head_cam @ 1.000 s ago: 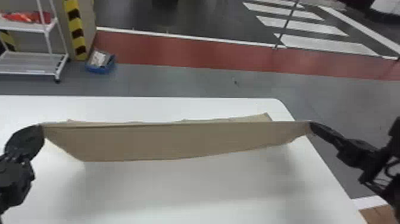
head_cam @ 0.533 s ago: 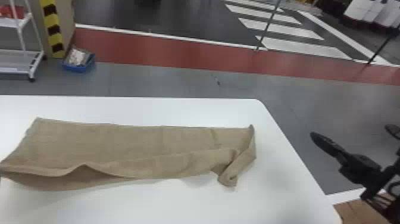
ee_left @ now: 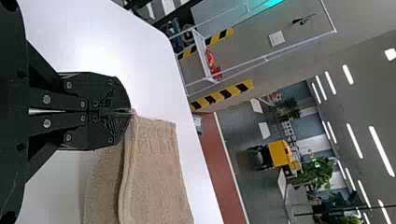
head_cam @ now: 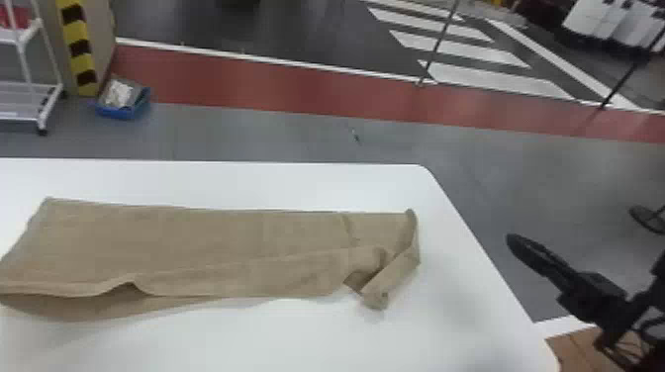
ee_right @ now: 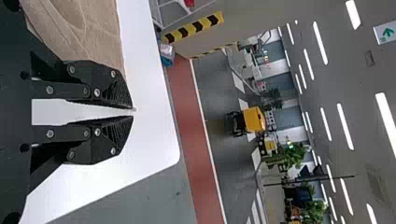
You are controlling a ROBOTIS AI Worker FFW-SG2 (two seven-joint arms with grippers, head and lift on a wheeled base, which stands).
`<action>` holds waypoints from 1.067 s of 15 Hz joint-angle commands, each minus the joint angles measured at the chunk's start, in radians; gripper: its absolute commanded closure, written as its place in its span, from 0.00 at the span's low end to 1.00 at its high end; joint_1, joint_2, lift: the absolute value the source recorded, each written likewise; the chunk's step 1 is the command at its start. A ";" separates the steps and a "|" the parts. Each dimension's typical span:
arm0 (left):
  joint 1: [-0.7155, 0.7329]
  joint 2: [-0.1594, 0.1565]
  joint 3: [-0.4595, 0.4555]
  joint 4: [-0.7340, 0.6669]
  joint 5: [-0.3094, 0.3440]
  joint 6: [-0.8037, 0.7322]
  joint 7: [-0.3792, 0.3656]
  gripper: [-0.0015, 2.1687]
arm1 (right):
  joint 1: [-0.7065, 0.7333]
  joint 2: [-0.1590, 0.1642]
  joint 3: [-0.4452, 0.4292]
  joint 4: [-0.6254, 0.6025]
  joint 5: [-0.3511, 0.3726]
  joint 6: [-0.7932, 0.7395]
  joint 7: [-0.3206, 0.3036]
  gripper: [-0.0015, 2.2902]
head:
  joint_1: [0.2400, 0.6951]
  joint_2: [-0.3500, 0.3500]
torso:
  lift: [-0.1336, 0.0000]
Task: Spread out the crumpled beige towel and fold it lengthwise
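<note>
- The step in hand, as I judge it, is the lengthwise fold of the beige towel [head_cam: 198, 237]: it lies as a long band on the white tabletop [head_cam: 297, 185], with layers one above the other, but not neat.
- At the robot's right end, the cloth is twisted, and 1 loose corner is turned toward the robot. Along the near side, the layers stand a little apart and make a small raised wave.
- The left tool [ee_left: 130, 112] is closed, its fingertips together, and it seems to pinch the towel at a corner.
- The right tool [ee_right: 132, 112] has its fingers a little apart, with a narrow gap at the tips, and it has hold of nothing. In the head view it is to the right of the towel, well apart from it.
- The next move calls, I think, for the right tool to take the twisted corner and draw it outward, while the left tool keeps its side firm. Then the near edges could be made even. If the pull is too strong, the whole band may slide or the fold may open.
- I count 1 towel, 1 tabletop and 2 tools. On the floor behind, there are 1 blue box [head_cam: 118, 113] and 1 white rack [head_cam: 20, 115].
</note>
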 commanded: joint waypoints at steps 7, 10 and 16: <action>-0.058 -0.002 -0.033 0.076 0.026 -0.069 -0.010 0.64 | 0.154 0.107 0.234 -0.045 0.075 -0.215 -0.029 0.14 | 1.00 0.12 | 0.07; -0.070 -0.002 -0.039 0.087 0.032 -0.072 -0.014 0.64 | 0.179 0.109 0.342 -0.073 0.167 -0.285 -0.083 0.17 | 1.00 0.19 | 0.07; -0.073 0.004 -0.051 0.098 0.032 -0.100 -0.003 0.64 | 0.237 0.119 0.553 -0.227 0.503 -0.334 -0.259 0.22 | 1.00 0.33 | 0.07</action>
